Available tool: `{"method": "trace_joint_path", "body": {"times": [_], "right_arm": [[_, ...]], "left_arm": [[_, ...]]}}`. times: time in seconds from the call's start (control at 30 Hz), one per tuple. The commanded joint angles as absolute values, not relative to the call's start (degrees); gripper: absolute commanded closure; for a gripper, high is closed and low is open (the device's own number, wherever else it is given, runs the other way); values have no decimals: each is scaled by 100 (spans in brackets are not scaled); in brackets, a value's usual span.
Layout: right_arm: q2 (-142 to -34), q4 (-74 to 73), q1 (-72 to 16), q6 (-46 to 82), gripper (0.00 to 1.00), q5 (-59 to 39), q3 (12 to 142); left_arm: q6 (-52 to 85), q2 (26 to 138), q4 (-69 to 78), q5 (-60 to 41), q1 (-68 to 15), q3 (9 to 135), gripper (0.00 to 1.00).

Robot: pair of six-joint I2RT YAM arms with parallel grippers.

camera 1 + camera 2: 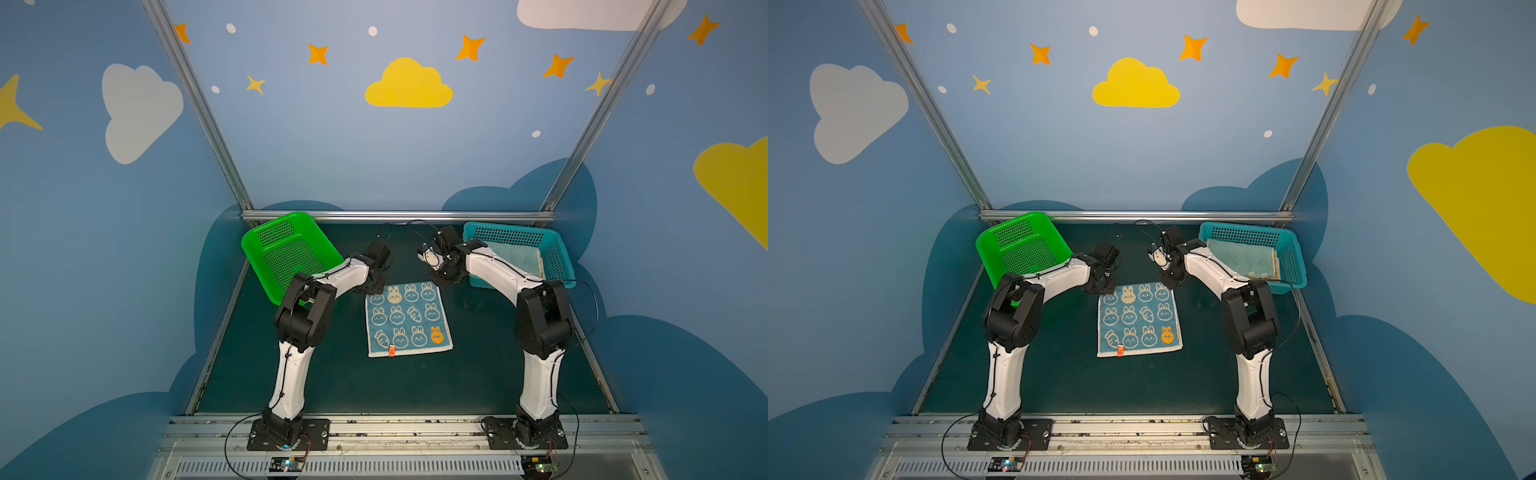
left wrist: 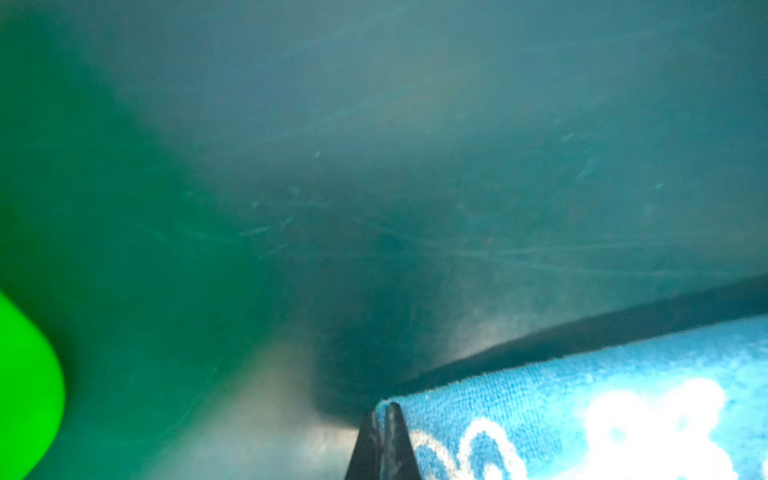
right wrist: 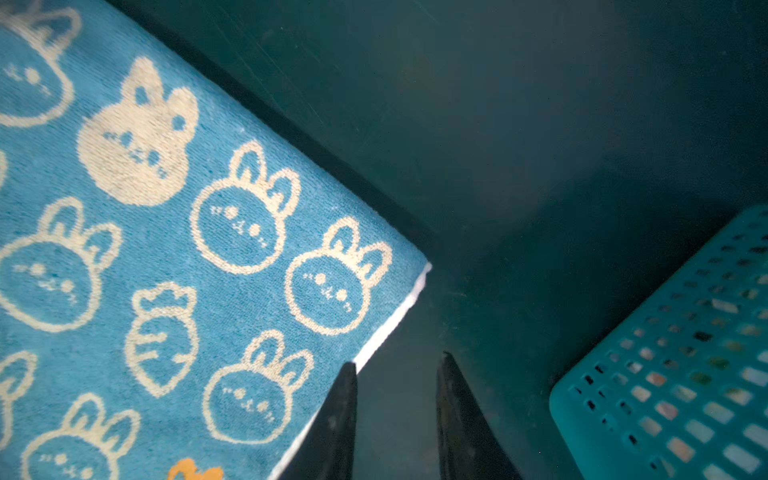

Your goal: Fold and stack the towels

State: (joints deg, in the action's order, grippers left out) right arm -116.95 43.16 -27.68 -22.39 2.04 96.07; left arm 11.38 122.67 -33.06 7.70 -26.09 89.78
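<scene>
A blue towel (image 1: 407, 320) with white rabbits and carrots lies flat in the middle of the dark table, also seen in a top view (image 1: 1138, 320). My left gripper (image 1: 372, 289) is at its far left corner. In the left wrist view this gripper (image 2: 380, 411) is shut on the towel's (image 2: 602, 407) corner, with cloth pinched between the black tips. My right gripper (image 1: 440, 282) hovers at the far right corner. In the right wrist view it (image 3: 399, 359) is open, with bare table between its fingers and one tip over the towel's (image 3: 166, 249) white edge.
A green basket (image 1: 286, 249) stands tilted at the back left, behind my left arm. A teal basket (image 1: 507, 230) at the back right holds a pale folded towel (image 1: 519, 257). The teal basket's wall (image 3: 685, 374) is close beside my right gripper.
</scene>
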Motion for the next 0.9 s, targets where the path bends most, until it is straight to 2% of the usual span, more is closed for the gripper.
{"method": "trace_joint_path", "body": {"times": [0.0,0.33,0.87], "right_arm": [[-12066,4637,-2704,-2899,70,-10,10094],[-12853,5077,-2475,-3454,69,-632,10814],[-13697,5502,-2373,-3505,71,-721,11545]], "left_arm": [[1157,12124,-3386,957,-2584,8928,96],[1196,12051,-3244,809,-2575,8798,96],[1249,12055,-3238,694,-2554,8851,96]]}}
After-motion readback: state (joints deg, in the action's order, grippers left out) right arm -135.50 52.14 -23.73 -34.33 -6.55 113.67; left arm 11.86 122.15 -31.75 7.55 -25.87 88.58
